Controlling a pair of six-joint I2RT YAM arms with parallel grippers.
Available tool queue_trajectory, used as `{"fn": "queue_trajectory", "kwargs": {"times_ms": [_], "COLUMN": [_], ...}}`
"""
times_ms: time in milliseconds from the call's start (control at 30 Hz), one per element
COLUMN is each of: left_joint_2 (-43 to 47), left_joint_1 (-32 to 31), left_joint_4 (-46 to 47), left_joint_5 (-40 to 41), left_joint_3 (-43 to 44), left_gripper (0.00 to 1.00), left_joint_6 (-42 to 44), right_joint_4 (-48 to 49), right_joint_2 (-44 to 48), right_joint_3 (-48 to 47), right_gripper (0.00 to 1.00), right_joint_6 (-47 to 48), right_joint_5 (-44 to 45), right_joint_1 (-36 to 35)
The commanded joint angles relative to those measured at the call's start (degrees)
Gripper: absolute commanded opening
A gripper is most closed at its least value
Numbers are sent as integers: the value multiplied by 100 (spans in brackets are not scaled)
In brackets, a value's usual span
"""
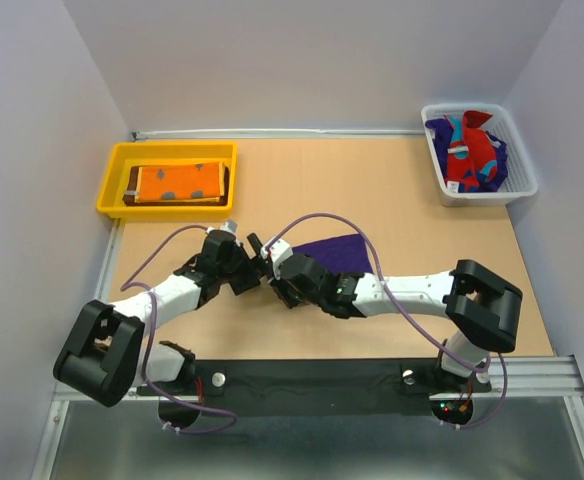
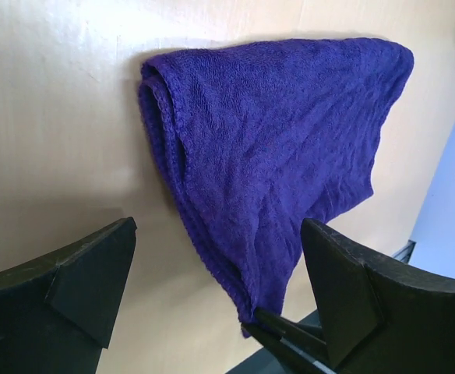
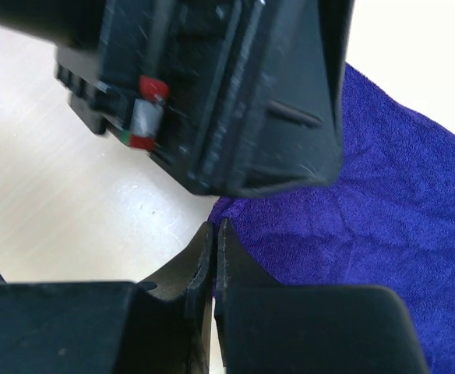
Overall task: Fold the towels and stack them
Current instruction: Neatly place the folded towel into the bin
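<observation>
Here, the purple towel (image 1: 337, 250) lies mid-table, doubled over into a rough rectangle with one thick rolled edge. Its near corner tapers to a point between the two arms. The right gripper (image 3: 215, 234) has its fingers pressed flat together at that point, and in the left wrist view they seem to pinch the very tip of the cloth. The left gripper (image 2: 218, 230) hangs over the same end with its fingers spread wide, holding nothing.

To fold well, I judge the left should come down on the rolled edge and catch both layers. Both arms should then carry the corners across together and low, so the soft cloth does not sag or twist. The grippers sit almost touching, so they need care not to bump.

The cloth is looped terry, limp and creased, on a smooth pale wooden table (image 1: 422, 240). To the far left, an orange printed towel (image 1: 177, 182) rests folded on a brown towel (image 1: 130, 192) inside a hard yellow tray (image 1: 112, 190). At the far right, a red and teal towel (image 1: 472, 155) is bunched in a white mesh basket (image 1: 517, 190).
</observation>
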State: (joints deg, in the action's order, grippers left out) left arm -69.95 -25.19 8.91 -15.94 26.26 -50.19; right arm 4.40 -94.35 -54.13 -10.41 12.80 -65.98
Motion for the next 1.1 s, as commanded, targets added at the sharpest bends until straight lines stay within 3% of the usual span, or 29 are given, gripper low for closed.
{"fn": "queue_trajectory", "kwargs": {"times_ms": [0, 200, 367, 600, 733, 767, 800, 900, 967, 1067], "left_joint_2": [-176, -624, -905, -1275, -1275, -1284, -1284, -1371, -1486, -1723], "left_joint_1": [-144, -355, -443, -583, -584, -584, -584, -584, -575, -557], "left_joint_4": [593, 902, 1525, 1693, 1869, 1878, 1878, 1869, 1791, 1475], "left_joint_5": [135, 223, 223, 364, 478, 513, 540, 566, 566, 549], "left_joint_3": [-147, -314, -552, -499, -657, -657, -640, -500, -272, 115], "left_gripper": [99, 98, 88, 72, 57, 49, 49, 15, 11, 5], "left_joint_6": [-482, -781, -1106, -1212, -1326, -1291, -1239, -880, -659, -255], "right_joint_4": [465, 535, 597, 658, 702, 702, 702, 720, 729, 720], "right_joint_2": [223, 224, 197, 250, 268, 250, 259, 259, 276, 355], "right_joint_3": [113, 148, 131, 192, 218, 236, 254, 315, 333, 359], "right_gripper": [0, 1, 1, 0, 1, 0, 1, 1, 1, 34], "right_joint_6": [-110, -136, -171, -198, -233, -224, -233, -259, -294, -303], "right_joint_5": [-23, 4, -58, -49, -67, -76, -84, -84, -93, -41], "right_joint_1": [41, 50, 50, 50, 50, 50, 50, 41, 50, 50]}}
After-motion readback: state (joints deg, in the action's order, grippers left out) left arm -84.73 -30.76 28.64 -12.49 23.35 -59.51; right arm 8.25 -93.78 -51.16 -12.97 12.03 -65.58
